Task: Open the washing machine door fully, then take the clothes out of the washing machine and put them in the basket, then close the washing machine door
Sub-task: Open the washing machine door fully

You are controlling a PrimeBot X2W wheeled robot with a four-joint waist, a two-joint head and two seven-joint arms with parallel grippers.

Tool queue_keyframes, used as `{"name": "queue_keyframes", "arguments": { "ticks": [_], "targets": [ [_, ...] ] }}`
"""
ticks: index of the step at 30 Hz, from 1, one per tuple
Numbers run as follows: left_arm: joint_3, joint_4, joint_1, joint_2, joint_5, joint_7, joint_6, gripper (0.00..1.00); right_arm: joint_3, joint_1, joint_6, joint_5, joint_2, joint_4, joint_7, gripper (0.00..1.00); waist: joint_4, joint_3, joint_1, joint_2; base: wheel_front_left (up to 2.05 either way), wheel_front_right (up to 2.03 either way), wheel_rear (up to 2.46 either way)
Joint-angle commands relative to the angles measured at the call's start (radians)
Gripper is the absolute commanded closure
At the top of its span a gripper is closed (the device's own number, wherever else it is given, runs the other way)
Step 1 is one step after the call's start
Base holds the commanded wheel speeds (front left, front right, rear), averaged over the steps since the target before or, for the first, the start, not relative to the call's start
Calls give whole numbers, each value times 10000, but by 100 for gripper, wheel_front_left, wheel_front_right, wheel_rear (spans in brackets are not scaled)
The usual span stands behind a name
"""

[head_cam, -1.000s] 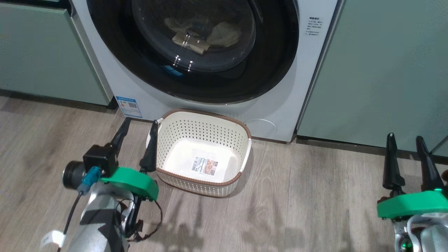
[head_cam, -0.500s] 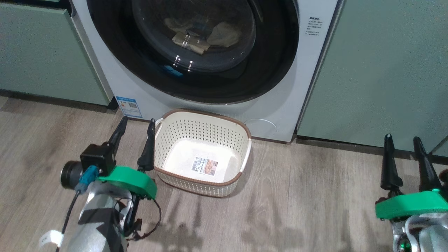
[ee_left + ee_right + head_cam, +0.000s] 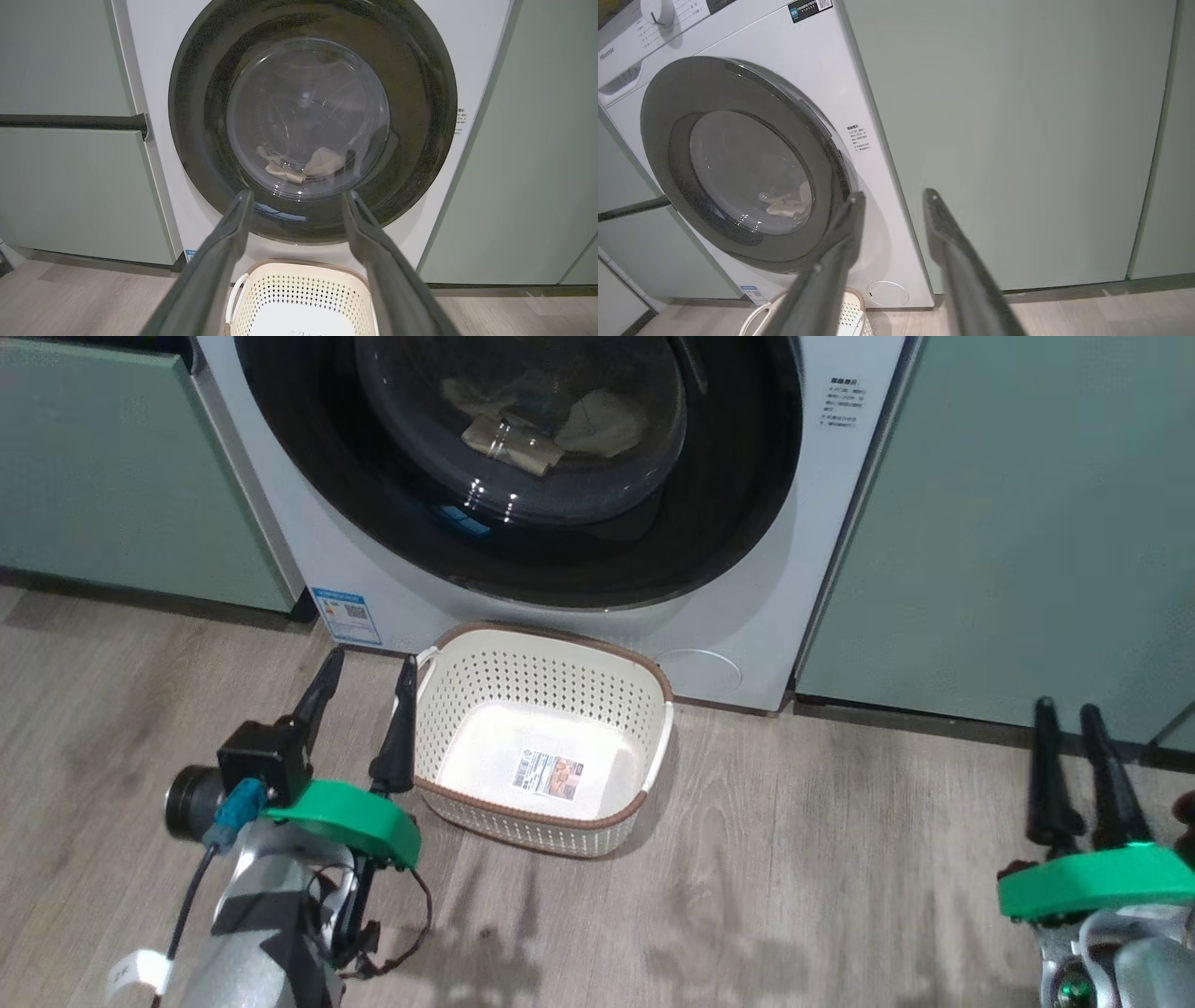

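A: Door?

B: Washing machine door [image 3: 738, 513] lies closed against the white front of the washing machine [image 3: 747, 644]. Black rim glossy, glass bowl bulging outward.

A: Load?

B: Clothes [image 3: 597, 425] inside, seen through the glass. A pale heap low in the drum. There is a blue patch at the lower edge of the glass, and I cannot tell whether it is cloth or a reflection.

A: Basket?

B: Basket [image 3: 532, 681] stands upright on the wood floor [image 3: 794, 859], just in front of the machine and below the door. There is only a paper label [image 3: 548, 775] on its bottom. A blue-white sticker [image 3: 347, 614] sits on the machine's lower corner to the basket's left.

A: Left pincer?

B: Left gripper [image 3: 370, 665] is released, fingers spread wide, nothing between them. It sits low, just beside the basket's left end, with one finger close by the white handle; contact unclear. From its wrist, the fingers point at the door's lower half.

A: Right pincer?

B: Right gripper [image 3: 1067, 709] has its fingers parted with a narrower gap and grasps nothing. It is well apart from the basket, in front of the green cabinet [image 3: 1027, 523] to the right of the machine. From its wrist, the left finger overlaps the door's rim edge; touch not confirmed.
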Motion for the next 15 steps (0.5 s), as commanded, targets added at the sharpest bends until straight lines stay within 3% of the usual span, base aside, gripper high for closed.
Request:
{"name": "queue_keyframes", "arguments": {
  "ticks": [1, 7, 15],
  "targets": [
    [310, -278, -549, 110, 61, -61, -25, 0, 234, -683, -30, 210, -179, -244, -93, 100, 9, 23, 0, 0, 0, 0, 0],
    [195, -314, -444, 96, 4, -61, -52, 0, 354, -1149, -30, 2573, -179, 306, -93, 100, 112, 199, 0, 0, 0, 0, 0],
    [-201, -403, -487, 85, -204, -61, 24, 0, 478, -2709, -30, 6959, -287, 1566, -93, 100, 420, 615, 0, 0, 0, 0, 0]
  ]
}}
